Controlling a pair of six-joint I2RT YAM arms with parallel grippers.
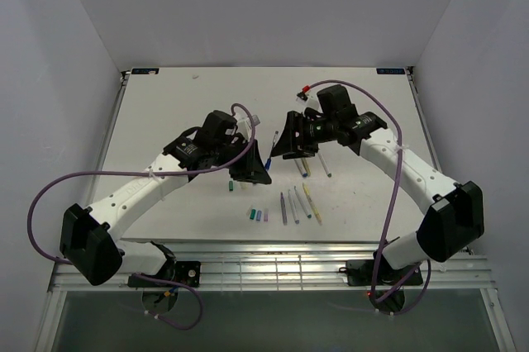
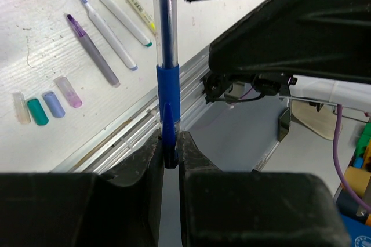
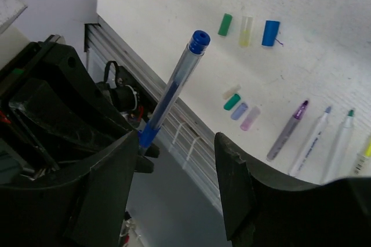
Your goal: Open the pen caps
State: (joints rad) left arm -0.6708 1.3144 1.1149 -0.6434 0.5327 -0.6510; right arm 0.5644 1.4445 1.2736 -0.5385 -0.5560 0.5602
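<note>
Your left gripper (image 2: 170, 142) had its jaws pinched tight on the blue cap (image 2: 168, 96) of a blue pen (image 2: 166, 21), grabbing it right down at the cap's tip. The cap was on the barrel, not pulled off, and the clear barrel stuck straight out away from the fingers (image 2: 145, 157).

Your right gripper (image 3: 177, 140) had its jaws spread wide with nothing between them. From its own camera the pen sat just off to one side of the gap, close to one finger, and I couldn't tell if it was touching. From overhead your two grippers faced each other above the middle of the table (image 1: 165, 104), with the pen up in the air between them.

Down on the table, nearer the arm bases, four loose caps (image 2: 54, 104) lay side by side in a short row: pale, green, blue and purple. Just beside them four pens (image 2: 108, 32) lay roughly parallel with their tips bare: purple, blue, green and yellow. Three stray caps (image 3: 246, 31), green, yellow and blue, lay a bit apart from that row. A couple of other pens (image 1: 325, 164) lay near your right gripper.
</note>
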